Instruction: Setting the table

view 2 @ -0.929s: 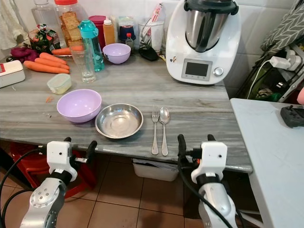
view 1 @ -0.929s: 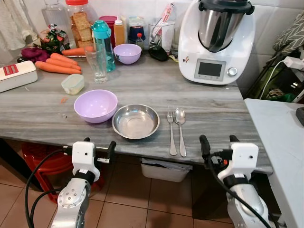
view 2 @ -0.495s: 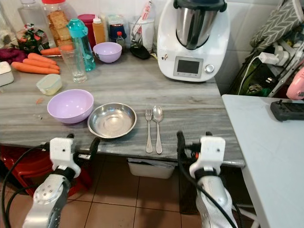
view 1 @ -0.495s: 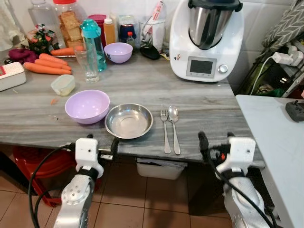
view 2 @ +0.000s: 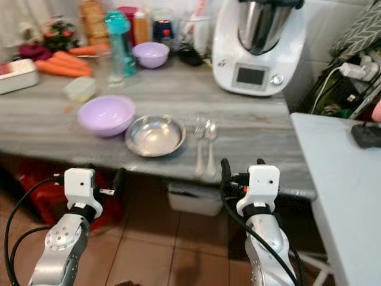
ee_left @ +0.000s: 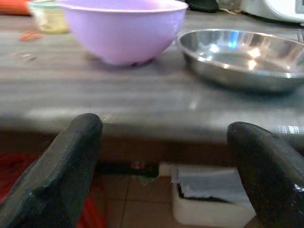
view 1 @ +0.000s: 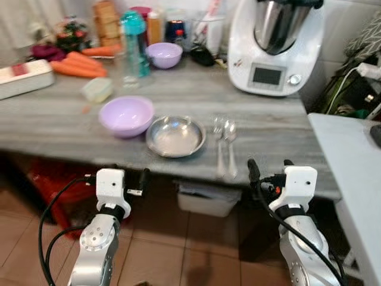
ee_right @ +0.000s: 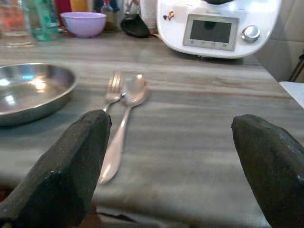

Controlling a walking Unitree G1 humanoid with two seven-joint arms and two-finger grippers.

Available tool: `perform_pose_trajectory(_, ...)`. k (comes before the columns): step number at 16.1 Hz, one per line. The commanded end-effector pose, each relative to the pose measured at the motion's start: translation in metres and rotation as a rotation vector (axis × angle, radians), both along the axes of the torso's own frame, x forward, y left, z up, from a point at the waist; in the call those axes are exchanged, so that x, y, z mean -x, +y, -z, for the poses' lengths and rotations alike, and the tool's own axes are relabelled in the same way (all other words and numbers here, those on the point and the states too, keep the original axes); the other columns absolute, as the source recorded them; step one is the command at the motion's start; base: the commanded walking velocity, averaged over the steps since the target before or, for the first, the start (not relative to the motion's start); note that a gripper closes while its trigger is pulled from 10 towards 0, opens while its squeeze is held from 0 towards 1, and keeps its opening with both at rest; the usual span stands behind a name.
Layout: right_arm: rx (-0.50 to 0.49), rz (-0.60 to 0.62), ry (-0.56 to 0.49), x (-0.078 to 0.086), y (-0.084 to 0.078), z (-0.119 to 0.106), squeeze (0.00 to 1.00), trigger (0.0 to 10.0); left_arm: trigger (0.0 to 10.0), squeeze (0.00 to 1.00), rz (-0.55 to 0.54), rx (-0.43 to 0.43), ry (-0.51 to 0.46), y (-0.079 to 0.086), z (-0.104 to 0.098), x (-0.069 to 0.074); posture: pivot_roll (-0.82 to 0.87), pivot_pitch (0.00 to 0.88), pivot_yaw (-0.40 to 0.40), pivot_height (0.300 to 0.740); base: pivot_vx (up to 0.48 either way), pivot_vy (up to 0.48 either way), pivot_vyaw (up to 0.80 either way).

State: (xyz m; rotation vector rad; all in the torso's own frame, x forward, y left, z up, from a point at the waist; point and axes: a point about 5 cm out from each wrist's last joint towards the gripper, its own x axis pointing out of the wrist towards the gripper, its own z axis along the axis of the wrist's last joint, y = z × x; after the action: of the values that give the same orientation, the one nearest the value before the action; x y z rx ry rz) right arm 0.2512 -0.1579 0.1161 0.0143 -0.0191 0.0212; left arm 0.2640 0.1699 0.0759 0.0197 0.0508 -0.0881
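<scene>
A white kitchen machine (view 1: 275,43) with a steel jug and a small display stands at the back of the grey table (view 1: 53,122), near its right end. Along the wall sit carrots (view 1: 77,63), a teal bottle (view 1: 135,36), a clear drinking glass (view 1: 128,68), a small lilac bowl (view 1: 164,54) and blurred jars. A small lidded container (view 1: 97,89) rests further forward. A white bin (view 1: 209,199) sits beneath on the tiled floor (view 1: 166,262).
</scene>
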Motion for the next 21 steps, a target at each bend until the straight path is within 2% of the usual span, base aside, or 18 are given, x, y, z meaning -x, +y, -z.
perform_pose_trajectory(1,-0.030,0.014,0.006,-0.001,-0.003,0.001,0.00,10.0,10.0,0.00,-0.002,-0.006,0.008,0.001,0.002,0.002,0.00,0.000,-0.039,0.740,-0.420,0.000,0.00)
perform_pose_trajectory(7,-0.057,0.015,0.028,-0.004,-0.006,0.002,0.00,10.0,10.0,0.00,-0.001,-0.009,0.009,0.001,0.002,-0.001,0.00,0.000,-0.036,0.740,-0.422,0.000,0.00)
perform_pose_trajectory(10,-0.031,-0.017,0.031,-0.003,0.000,0.002,0.00,10.0,10.0,0.00,0.028,-0.012,-0.007,-0.002,0.001,-0.002,-0.01,0.000,-0.031,0.740,-0.329,0.000,0.00)
perform_pose_trajectory(15,-0.001,-0.003,0.023,-0.003,-0.003,0.005,0.00,10.0,10.0,0.00,0.112,0.003,-0.022,-0.009,-0.002,-0.003,-0.02,0.000,-0.027,0.740,0.000,0.000,0.00)
perform_pose_trajectory(18,-0.031,0.011,0.043,-0.004,-0.004,0.006,0.00,10.0,10.0,0.00,0.128,0.009,-0.026,-0.011,-0.003,-0.003,-0.02,0.000,-0.027,0.740,0.000,0.000,0.00)
perform_pose_trajectory(21,-0.022,0.012,0.051,-0.004,-0.005,0.007,0.00,10.0,10.0,0.00,0.139,0.017,-0.026,-0.013,-0.003,-0.002,-0.02,0.000,-0.021,0.740,0.000,-0.437,0.00)
